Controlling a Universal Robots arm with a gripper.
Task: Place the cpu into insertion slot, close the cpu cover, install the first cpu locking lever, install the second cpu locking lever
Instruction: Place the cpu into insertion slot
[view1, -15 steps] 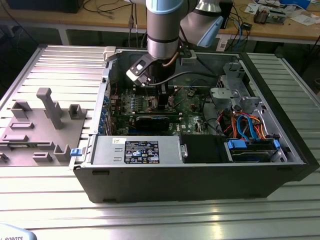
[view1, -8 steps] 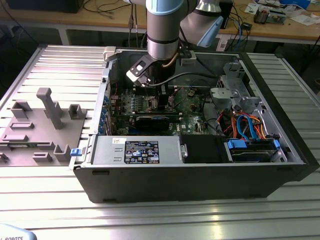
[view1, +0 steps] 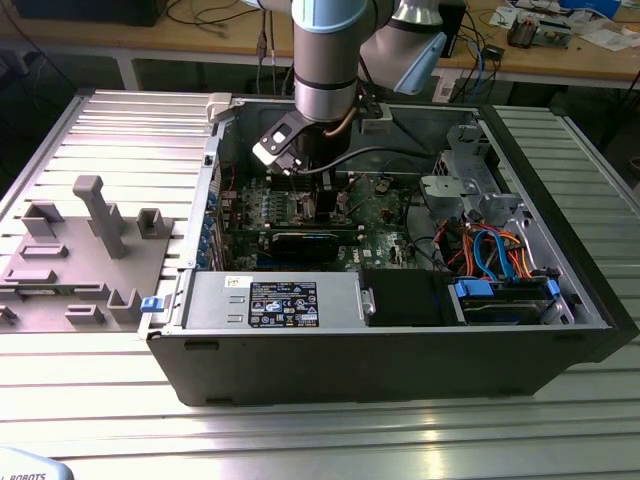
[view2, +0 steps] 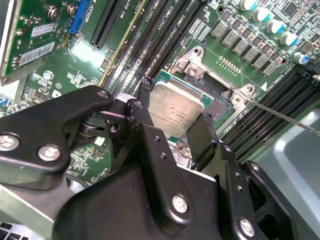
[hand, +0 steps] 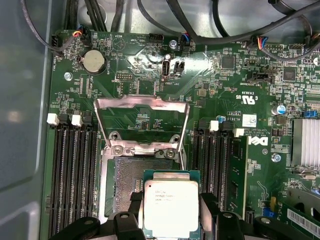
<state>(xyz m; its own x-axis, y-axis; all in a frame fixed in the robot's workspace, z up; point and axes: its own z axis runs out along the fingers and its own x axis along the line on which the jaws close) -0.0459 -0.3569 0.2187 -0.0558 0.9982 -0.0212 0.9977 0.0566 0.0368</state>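
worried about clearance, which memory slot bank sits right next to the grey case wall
The memory slot bank across the cpu socket from the finned heatsink; the other bank lies on the heatsink's side.

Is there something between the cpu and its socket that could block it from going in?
Nothing visible does. The gripper holds the cpu partly over the open socket. The cpu cover is tipped up, away from the opening.

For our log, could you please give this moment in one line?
tool: shut on chip | chip: at socket, unseated | cover: raised
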